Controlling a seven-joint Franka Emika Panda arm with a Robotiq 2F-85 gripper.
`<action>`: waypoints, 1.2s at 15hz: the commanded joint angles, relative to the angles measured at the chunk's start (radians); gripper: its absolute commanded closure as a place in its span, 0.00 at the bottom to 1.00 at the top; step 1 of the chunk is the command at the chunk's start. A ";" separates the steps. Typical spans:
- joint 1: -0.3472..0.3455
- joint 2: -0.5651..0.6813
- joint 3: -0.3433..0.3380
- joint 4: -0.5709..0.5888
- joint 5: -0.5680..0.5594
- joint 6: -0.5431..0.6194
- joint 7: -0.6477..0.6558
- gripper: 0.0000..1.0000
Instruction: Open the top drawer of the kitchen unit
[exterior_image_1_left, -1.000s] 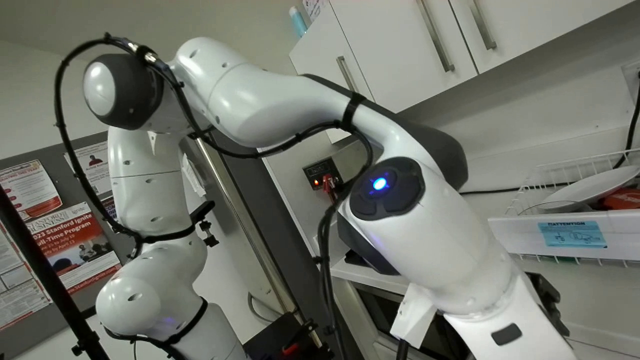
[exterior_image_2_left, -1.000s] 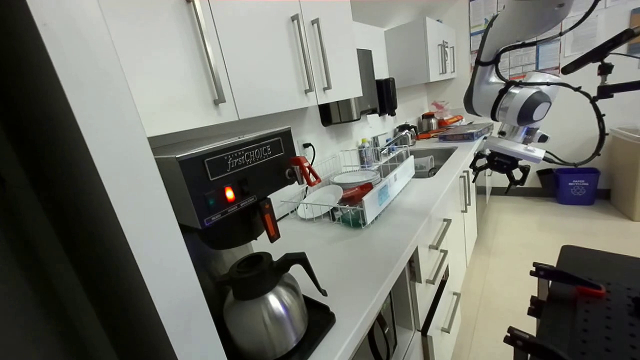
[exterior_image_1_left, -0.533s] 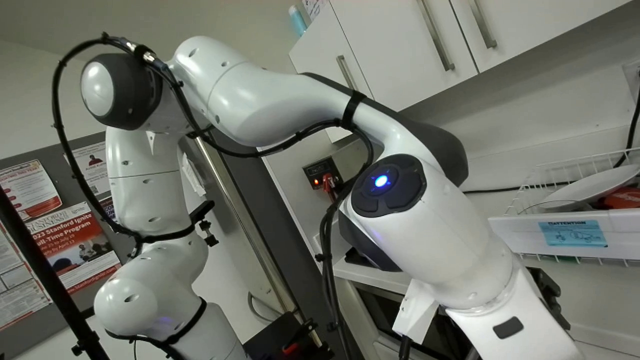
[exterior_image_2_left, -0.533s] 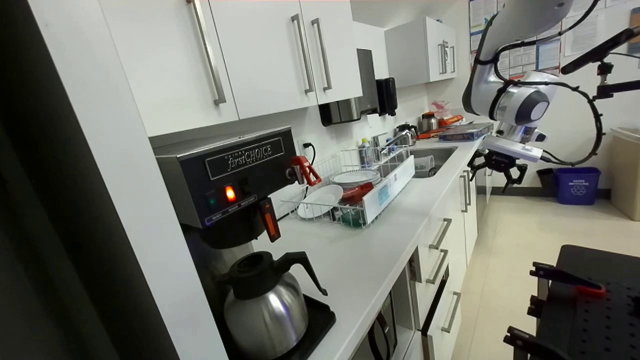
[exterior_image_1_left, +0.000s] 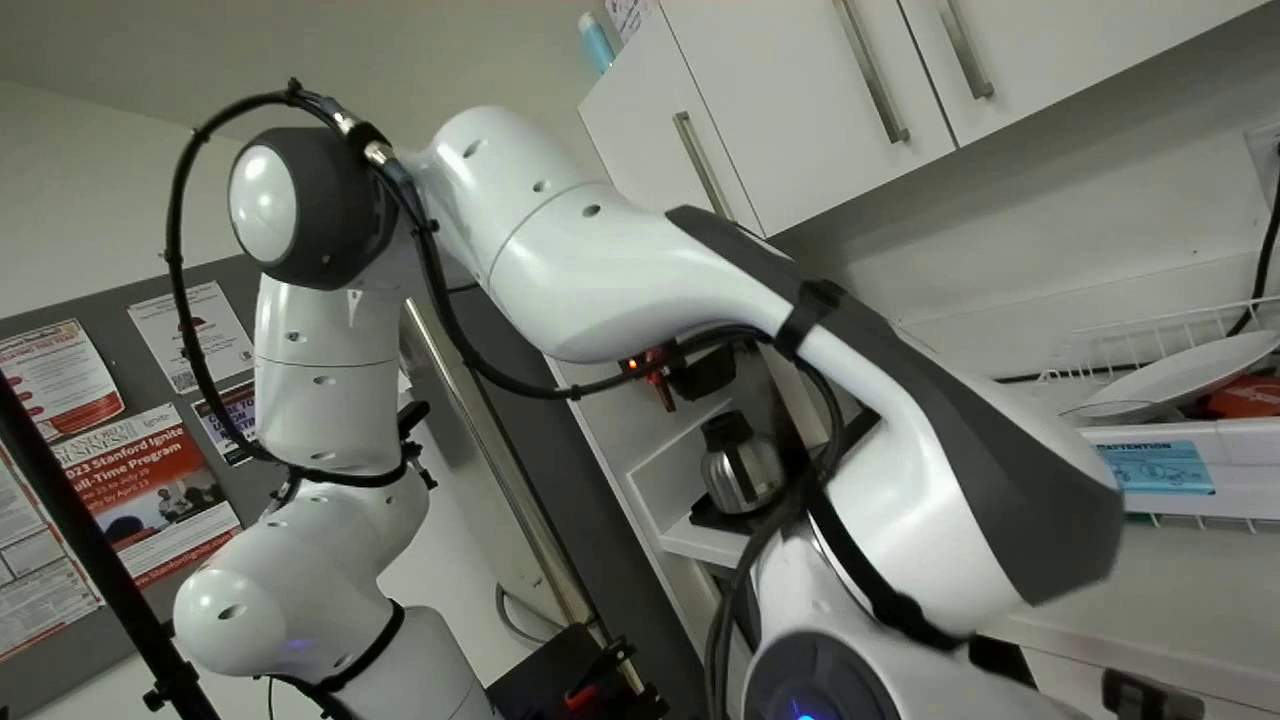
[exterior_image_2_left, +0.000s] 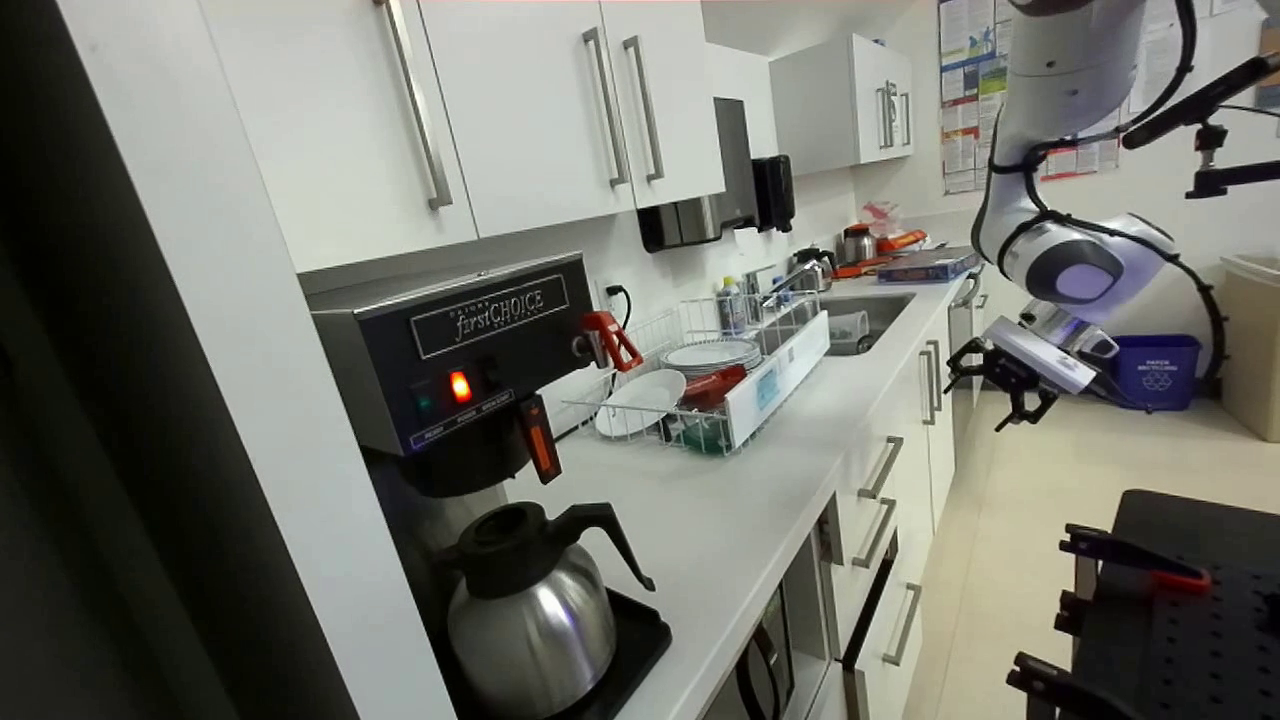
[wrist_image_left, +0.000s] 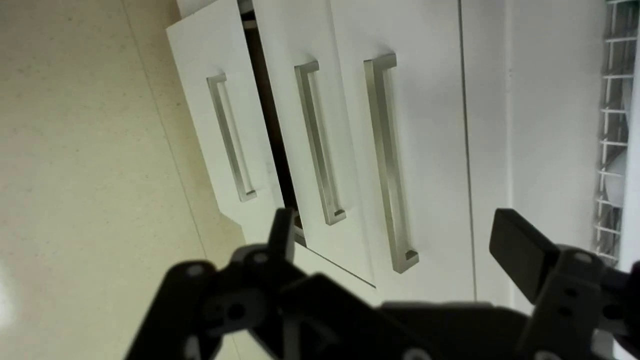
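The kitchen unit has white fronts under a pale worktop (exterior_image_2_left: 740, 500); the worktop is also at the right of the wrist view (wrist_image_left: 555, 125). The top drawer (wrist_image_left: 435, 160) is shut beneath it, with a steel bar handle (wrist_image_left: 387, 160), which also shows in an exterior view (exterior_image_2_left: 880, 468). My gripper (wrist_image_left: 403, 242) is open and empty. Its fingertips appear either side of the handle's lower end in the wrist view, but apart from it. In an exterior view the gripper (exterior_image_2_left: 978, 407) hangs tilted in front of the unit. In the remaining exterior view its fingers are hidden.
A second drawer (wrist_image_left: 320, 145) and a lower front (wrist_image_left: 232, 140) have similar handles, with a dark gap between them. A dish rack (exterior_image_2_left: 770, 390) stands on the worktop near a coffee maker (exterior_image_2_left: 480, 350) and steel pot (exterior_image_2_left: 530, 630). A black pegboard table (exterior_image_2_left: 1190, 640) stands opposite.
The arm has swung and its forearm has dropped in the last half second. The gripper has tilted and moved lower. The drawers look the same; the gripper stays open.
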 joint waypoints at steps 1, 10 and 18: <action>-0.100 0.209 -0.007 0.159 0.065 -0.200 0.060 0.00; -0.146 0.323 -0.005 0.247 0.125 -0.240 0.025 0.00; -0.218 0.433 -0.001 0.298 0.244 -0.611 -0.385 0.00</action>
